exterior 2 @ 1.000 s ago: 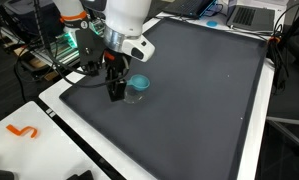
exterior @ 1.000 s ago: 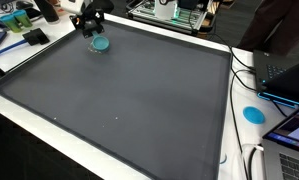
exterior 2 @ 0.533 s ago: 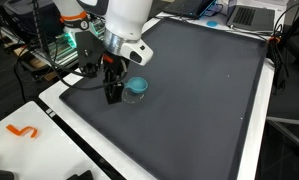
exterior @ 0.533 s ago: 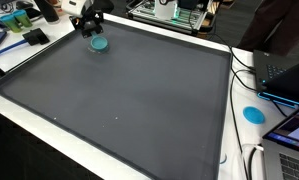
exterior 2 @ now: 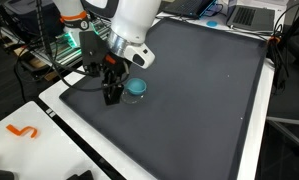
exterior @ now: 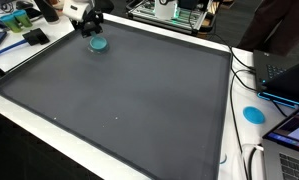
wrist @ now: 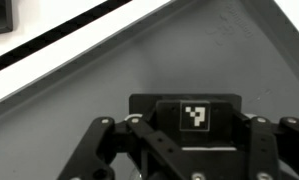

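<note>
A dark grey mat covers nearly all of a white table. The arm leans in over one corner of the mat, wrist pointing down. The gripper is tilted, with its fingertips at or just above the mat. The exterior views are too small and dark to show the gap between the fingers. The wrist view shows only the gripper's body and a black-and-white marker, with the mat and the table's white edge beyond. So I cannot tell how far open or closed it is.

A small teal cup is held in the fingers, near that same corner. Off the mat, a blue disc lies on the table's edge near a laptop, and an orange squiggle lies at another corner.
</note>
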Controlling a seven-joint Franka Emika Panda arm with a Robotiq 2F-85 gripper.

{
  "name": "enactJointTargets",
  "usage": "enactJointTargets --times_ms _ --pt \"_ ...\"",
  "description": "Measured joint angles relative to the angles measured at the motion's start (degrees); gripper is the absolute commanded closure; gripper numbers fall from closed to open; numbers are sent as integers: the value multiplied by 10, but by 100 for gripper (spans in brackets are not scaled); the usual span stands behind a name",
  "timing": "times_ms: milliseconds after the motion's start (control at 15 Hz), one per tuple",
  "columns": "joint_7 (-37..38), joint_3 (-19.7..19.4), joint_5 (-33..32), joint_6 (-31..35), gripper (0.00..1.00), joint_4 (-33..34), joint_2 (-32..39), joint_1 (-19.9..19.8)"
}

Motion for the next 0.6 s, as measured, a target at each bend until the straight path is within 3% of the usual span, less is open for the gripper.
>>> enactJointTargets --times_ms 600 --pt "15 13 -21 -50 72 34 28 11"
